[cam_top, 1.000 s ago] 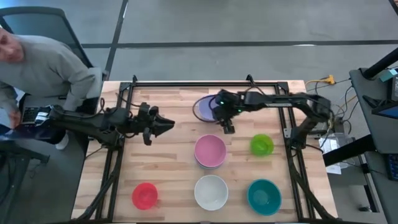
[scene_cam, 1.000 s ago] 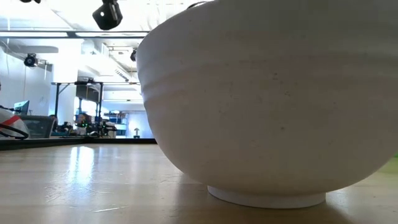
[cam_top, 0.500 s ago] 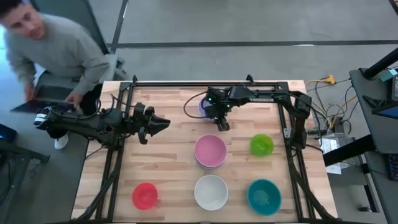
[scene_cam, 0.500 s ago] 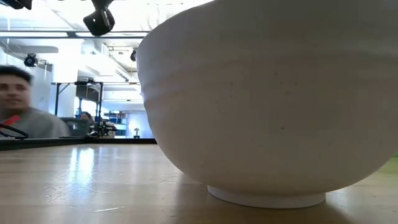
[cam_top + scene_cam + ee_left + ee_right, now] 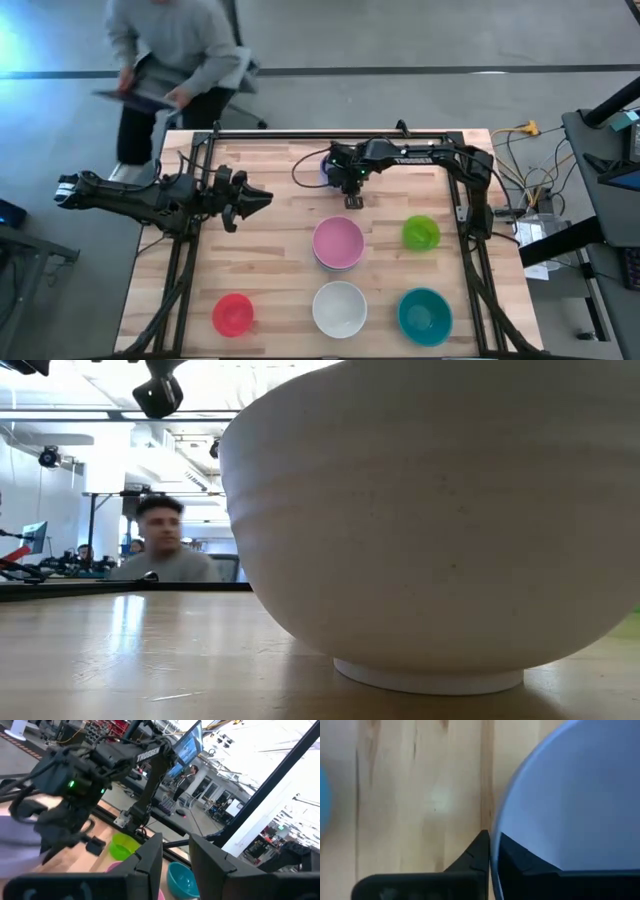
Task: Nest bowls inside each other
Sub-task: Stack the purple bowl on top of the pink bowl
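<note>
A lavender bowl [image 5: 325,168] stands on the table's far middle, mostly hidden under my right arm. My right gripper [image 5: 347,185] is shut on its rim. A pink bowl [image 5: 338,241] sits nested on top of another bowl at the centre. Standing alone are a lime green bowl [image 5: 421,232], a red bowl [image 5: 233,314], a white bowl [image 5: 340,309] and a teal bowl [image 5: 425,315]. The white bowl [image 5: 430,530] fills the low view, resting on its foot ring. My left gripper [image 5: 255,197] hovers open over the table's left side, with nothing between its fingers [image 5: 150,857]. My right gripper pinches the lavender bowl's rim [image 5: 493,837] between its two fingers. One finger [image 5: 476,855] is outside the wall and the other [image 5: 520,860] is inside the bowl. The fingers come from above, pointing down. Whether the bowl is off the table does not show.
A black metal frame [image 5: 300,134] runs round the table's far and side edges. A person [image 5: 180,50] rolls on a chair behind the far left corner. Bare wood lies at the table's left between my left gripper and the red bowl.
My right gripper has moved a little toward the table's left and far edge, and its arm now covers most of the lavender bowl. The person behind the table has rolled on a chair from the far left toward the middle.
</note>
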Action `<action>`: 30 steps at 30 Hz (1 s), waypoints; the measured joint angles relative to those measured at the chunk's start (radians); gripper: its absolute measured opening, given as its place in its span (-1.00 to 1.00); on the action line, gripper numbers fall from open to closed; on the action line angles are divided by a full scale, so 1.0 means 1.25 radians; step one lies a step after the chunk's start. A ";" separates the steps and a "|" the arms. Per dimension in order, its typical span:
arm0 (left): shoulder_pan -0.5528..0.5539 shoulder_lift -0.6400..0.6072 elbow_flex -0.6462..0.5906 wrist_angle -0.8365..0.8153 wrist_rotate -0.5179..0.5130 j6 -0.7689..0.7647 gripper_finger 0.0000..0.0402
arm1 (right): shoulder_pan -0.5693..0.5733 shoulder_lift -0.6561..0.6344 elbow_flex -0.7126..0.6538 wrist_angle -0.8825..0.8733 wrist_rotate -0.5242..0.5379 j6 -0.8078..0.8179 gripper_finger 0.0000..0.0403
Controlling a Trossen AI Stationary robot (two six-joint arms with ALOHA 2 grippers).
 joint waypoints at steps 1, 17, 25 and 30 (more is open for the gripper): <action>0.000 -0.003 -0.001 -0.003 0.000 0.000 -0.60 | 0.000 -0.009 0.000 -0.006 -0.002 0.013 -0.93; 0.000 -0.111 -0.003 -0.100 0.026 0.003 -0.60 | 0.049 -0.469 -0.172 0.085 -0.088 0.407 -0.95; 0.000 -0.144 -0.031 -0.100 0.026 0.022 -0.60 | 0.274 -0.761 -0.405 0.423 0.052 0.725 -0.96; 0.000 -0.158 -0.052 -0.100 0.026 0.019 -0.60 | 0.488 -0.744 -0.388 0.428 0.277 0.763 -0.96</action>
